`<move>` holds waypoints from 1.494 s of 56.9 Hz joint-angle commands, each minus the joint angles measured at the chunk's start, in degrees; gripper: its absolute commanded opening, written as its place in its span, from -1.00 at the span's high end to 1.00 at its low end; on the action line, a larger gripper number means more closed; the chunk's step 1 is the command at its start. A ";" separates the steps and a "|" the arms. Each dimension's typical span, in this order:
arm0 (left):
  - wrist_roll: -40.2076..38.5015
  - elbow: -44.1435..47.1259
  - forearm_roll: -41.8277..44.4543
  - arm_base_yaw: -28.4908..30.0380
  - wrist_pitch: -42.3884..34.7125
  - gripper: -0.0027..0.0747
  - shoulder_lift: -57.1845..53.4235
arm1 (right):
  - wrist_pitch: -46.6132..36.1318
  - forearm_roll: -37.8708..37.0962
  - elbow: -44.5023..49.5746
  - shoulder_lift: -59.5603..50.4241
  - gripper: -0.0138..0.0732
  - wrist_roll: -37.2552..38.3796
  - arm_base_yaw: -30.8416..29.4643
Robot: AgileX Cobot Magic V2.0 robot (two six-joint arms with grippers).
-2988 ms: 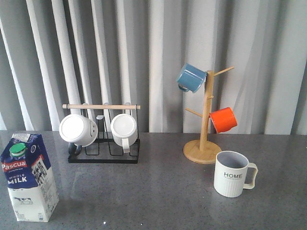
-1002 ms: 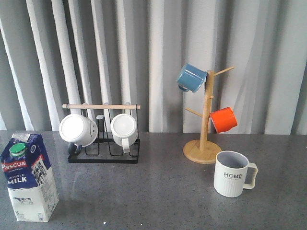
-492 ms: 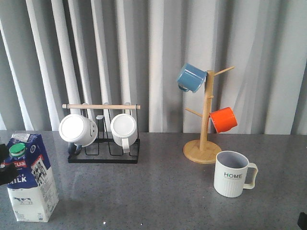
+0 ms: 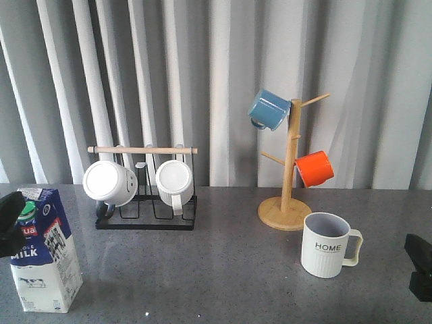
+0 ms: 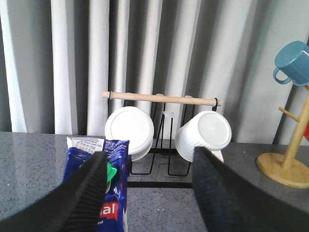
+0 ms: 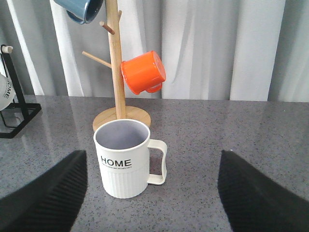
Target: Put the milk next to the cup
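Black fingers of the left gripper (image 5: 147, 193) now stand spread wide with nothing between them, one of them just in front of the milk (image 4: 40, 250) at the worktop's front left corner; half a second ago only a sliver of that gripper showed at the left edge of the front view. The right gripper (image 6: 152, 191) has come further in at the front right corner (earlier just a speck at the bottom edge), and its fingers are likewise wide apart and empty, with the cup (image 4: 329, 244) ahead of them.

The milk stands upright where it stood three seconds ago, its green cap partly hidden by the left gripper in the front view. The cup sits upright near the right edge, handle turned toward that edge, well apart from the carton.

Behind the milk, toward the back edge, a black wire rack (image 4: 146, 202) with a wooden rail carries two white mugs (image 4: 110, 183) lying on their sides. Just behind the cup stands a wooden mug tree (image 4: 287, 172) holding a blue mug (image 4: 268, 109) and an orange mug (image 4: 315, 169).

Between carton and cup the grey worktop (image 4: 223, 270) lies bare along the front edge; rack and tree stay toward the back.
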 commanded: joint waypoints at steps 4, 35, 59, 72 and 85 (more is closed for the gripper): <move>-0.25 -2.00 -0.21 -0.21 -4.72 -0.46 -0.74 | -6.33 -0.27 -2.11 -0.50 -0.63 -0.62 -0.23; -0.25 -2.00 -0.21 -0.21 -4.16 -0.47 -0.74 | -13.31 0.37 -2.11 14.80 -0.63 -9.45 -0.29; -0.25 -2.00 -0.21 -0.21 -4.17 -0.46 -0.74 | -46.69 10.12 -2.29 37.90 -0.60 -13.29 -0.29; -0.25 -2.00 -0.21 -0.21 -4.17 -0.46 -0.74 | -47.72 10.77 -6.05 45.08 -0.60 -13.65 -0.29; -0.25 -2.00 -0.21 -0.21 -4.17 -0.46 -0.74 | -47.45 11.14 -10.68 49.20 -0.60 -13.65 -0.29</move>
